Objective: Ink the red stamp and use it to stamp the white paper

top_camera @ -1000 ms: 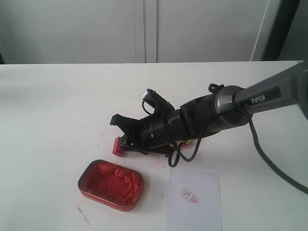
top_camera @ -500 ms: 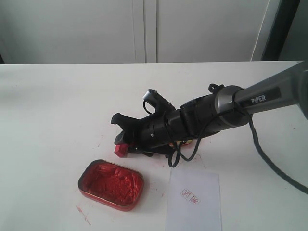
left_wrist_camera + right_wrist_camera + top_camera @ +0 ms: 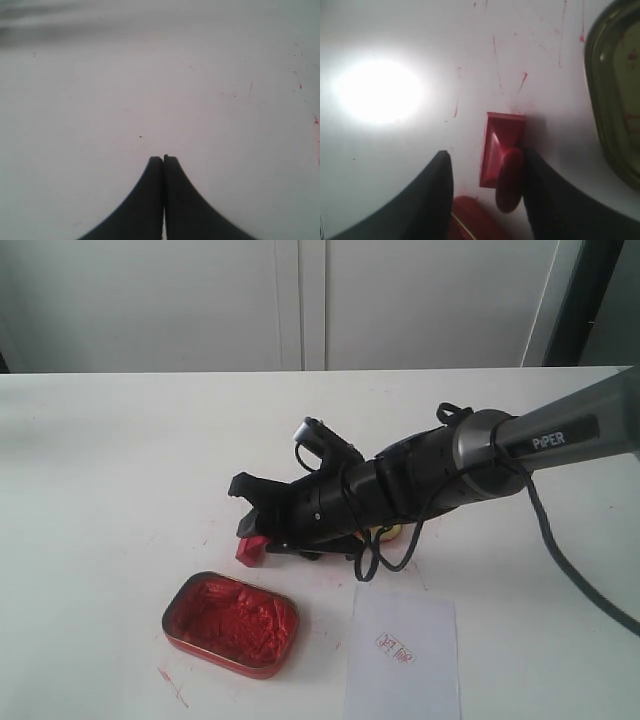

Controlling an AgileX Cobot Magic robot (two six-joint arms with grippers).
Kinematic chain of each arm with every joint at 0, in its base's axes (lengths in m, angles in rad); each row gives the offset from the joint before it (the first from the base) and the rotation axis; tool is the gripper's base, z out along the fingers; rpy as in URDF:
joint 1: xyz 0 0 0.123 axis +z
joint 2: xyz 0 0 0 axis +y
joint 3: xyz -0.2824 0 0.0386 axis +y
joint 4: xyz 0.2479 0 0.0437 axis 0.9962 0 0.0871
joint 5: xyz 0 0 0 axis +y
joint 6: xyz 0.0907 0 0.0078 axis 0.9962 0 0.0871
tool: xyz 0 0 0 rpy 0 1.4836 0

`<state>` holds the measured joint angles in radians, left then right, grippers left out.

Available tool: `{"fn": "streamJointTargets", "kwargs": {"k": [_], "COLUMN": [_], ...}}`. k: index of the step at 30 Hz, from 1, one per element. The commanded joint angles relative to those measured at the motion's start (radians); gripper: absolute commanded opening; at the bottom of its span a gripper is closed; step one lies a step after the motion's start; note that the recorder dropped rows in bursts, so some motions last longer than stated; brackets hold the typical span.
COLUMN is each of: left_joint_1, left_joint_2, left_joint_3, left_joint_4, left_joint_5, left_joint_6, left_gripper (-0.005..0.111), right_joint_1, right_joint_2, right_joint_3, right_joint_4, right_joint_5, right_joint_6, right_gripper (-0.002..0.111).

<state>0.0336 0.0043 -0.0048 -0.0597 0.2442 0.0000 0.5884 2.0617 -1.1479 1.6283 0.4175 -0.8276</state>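
Exterior view: my right arm [image 3: 470,455] reaches low across the surface [image 3: 120,460], fingers [image 3: 432,200] parted around the red stamp [image 3: 250,549], not gripping it

I am looking over a white desk [image 3: 120,460]. An open tin [image 3: 231,624] of lumpy red ink paste is lying on it, low in the exterior view. The white paper [image 3: 403,658] is lying flat near that tin, not touching it, and is showing a small red imprint [image 3: 394,647]. Beyond the tin, the red stamp [image 3: 250,548] is sitting tilted between the fingers of my right claw [image 3: 486,152]; I am not able to tell whether it is resting on the desk. A gold lid [image 3: 615,100] is lying near the stamp. Thin red smears [image 3: 172,685] are marking the desk beside the tin.
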Motion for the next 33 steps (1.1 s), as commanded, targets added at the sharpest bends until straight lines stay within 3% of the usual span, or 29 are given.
{"fn": "streamJointTargets", "kwargs": {"k": [1,28,33], "left_joint_1": [-0.007,-0.007,-0.007], "left_joint_2": [-0.004,-0.004,-0.004], "left_joint_3": [0.005,0.005,0.005], "left_joint_4": [-0.003,-0.003,-0.003], "left_joint_5": [-0.002,-0.002,-0.002], "left_joint_6": [0.0,0.0,0.0], "left_gripper": [0.0,0.0,0.0], "right_joint_1": [0.001,-0.001,-0.001], "right_joint_2": [-0.014,-0.04,-0.053], "right_joint_3": [0.0,0.0,0.0], "right_joint_4": [-0.067,-0.607,-0.639], "right_joint_5": [0.006,0.126,0.126], "right_joint_6": [0.005,0.254,0.27], "right_gripper": [0.042,0.042,0.042]}}
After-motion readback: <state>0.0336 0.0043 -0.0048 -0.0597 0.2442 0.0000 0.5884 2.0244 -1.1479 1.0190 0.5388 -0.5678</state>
